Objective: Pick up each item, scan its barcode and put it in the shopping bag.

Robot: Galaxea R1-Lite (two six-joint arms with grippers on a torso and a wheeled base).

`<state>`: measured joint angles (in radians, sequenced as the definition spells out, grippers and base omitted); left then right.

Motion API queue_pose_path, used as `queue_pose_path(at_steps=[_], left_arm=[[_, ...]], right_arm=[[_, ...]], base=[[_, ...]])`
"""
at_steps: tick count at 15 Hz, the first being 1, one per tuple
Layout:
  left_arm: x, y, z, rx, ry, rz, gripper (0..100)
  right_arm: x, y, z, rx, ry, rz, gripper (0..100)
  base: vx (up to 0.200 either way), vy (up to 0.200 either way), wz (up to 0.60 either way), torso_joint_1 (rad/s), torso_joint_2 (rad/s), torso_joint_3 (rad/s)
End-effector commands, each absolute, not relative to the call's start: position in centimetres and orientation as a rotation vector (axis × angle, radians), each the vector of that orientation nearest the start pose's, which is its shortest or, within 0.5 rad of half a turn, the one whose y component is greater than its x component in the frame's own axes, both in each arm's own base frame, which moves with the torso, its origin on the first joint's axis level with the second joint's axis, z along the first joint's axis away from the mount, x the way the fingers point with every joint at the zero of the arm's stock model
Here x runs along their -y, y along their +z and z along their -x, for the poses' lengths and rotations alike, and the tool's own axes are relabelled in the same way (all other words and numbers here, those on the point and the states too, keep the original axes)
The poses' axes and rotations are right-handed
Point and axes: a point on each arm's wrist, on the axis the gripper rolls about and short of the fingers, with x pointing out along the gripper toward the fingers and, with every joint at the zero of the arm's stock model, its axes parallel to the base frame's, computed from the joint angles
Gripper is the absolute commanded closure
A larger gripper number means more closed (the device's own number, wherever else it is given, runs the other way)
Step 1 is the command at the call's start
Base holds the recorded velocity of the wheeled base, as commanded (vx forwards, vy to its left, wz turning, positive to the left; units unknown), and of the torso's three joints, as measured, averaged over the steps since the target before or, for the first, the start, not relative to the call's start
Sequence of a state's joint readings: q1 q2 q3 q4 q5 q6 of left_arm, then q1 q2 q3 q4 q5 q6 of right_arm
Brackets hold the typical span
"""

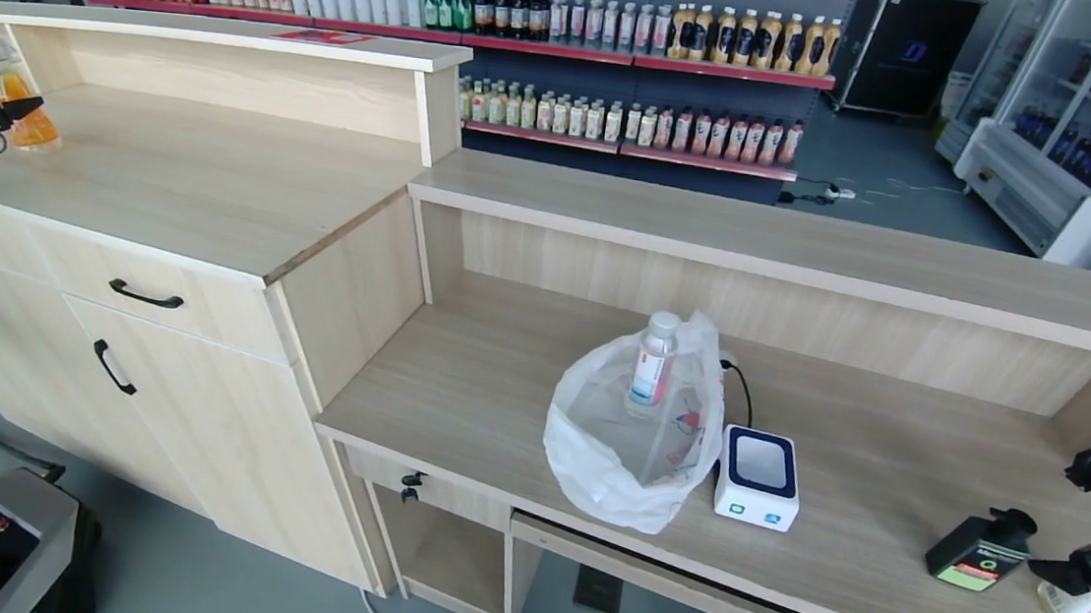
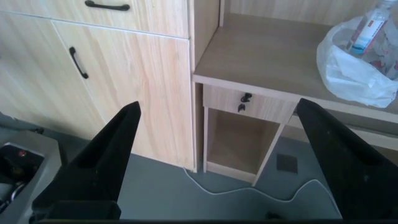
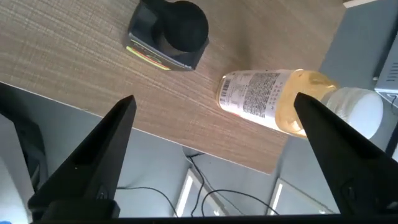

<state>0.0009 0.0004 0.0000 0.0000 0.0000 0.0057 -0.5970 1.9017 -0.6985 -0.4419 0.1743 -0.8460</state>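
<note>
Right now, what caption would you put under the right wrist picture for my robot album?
Open right gripper over a yellow drink bottle lying near a black container on the wooden counter.

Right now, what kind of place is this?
Probably a small shop's checkout: shelves of bottled drinks behind, glass-door fridges at the side, and a barcode scanner beside a shopping bag on the wooden counter.

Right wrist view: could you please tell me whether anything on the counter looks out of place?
Yes: the yellow drink bottle lies on its side at the counter edge, its cap end seemingly jutting past the wood, so it might roll off.
</note>
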Motion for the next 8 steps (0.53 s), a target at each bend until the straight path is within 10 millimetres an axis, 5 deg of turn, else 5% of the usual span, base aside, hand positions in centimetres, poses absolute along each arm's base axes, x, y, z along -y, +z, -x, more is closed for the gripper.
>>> queue_pose_path(at_steps=[1,8], left_arm=[[0.0,7.5,2.3,0.000,0.002,-0.006,0],[0.0,7.5,2.3,0.000,0.002,-0.006,0]], right_arm=[[17.2,5.9,-26.1,-0.838,-0.036,0.494,0],[17.2,2.5,-28.7,-0.740,0.095,0.487,0]], base=[[0.000,0.000,0.00,0.000,0.00,0.000],[0.000,0.000,0.00,0.000,0.00,0.000]])
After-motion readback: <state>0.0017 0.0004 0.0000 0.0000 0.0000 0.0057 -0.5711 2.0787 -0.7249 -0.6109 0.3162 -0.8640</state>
